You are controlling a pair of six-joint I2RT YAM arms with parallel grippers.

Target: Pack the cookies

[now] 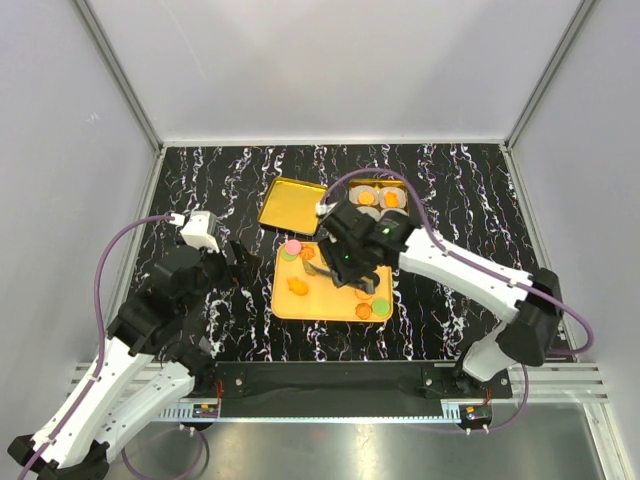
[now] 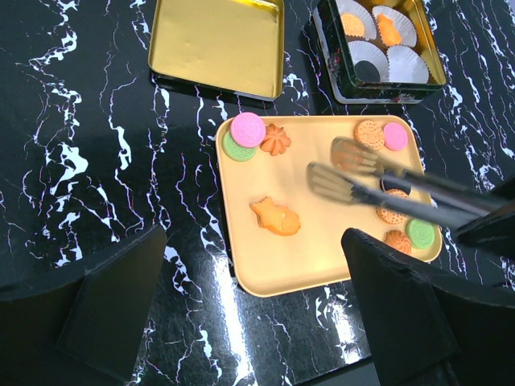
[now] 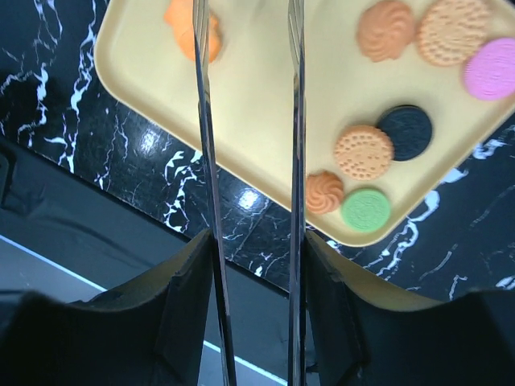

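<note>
1. Presently, a pair of long silver metal tongs is held by the right gripper, whose fingers are clamped on the handles. The two blades are kept narrowly apart, and only bare tray is seen between them.
2. The small flat cookies are spread on a flat yellow-orange rectangular tray directly beneath the tongs.
3. An orange fish-shaped cookie is seen near the tong tips and is crossed by one blade in the right wrist view.
4. On the other blade's outer side, a black round cookie, an orange dotted disc, an orange swirl and a green disc are clustered beside the shafts.
5. Past the tips, a pink disc is overlapped onto a second green disc, just beside an orange flower-shaped piece.
6. Off the tray, to one side of the tongs, a dark square tin is lined with white pleated paper cups. Orange pieces are seated in two of them, and a shallow gold lid is laid beside the tin.
7. The left gripper is held wide open over the black marbled table, apart from the tongs.
</note>
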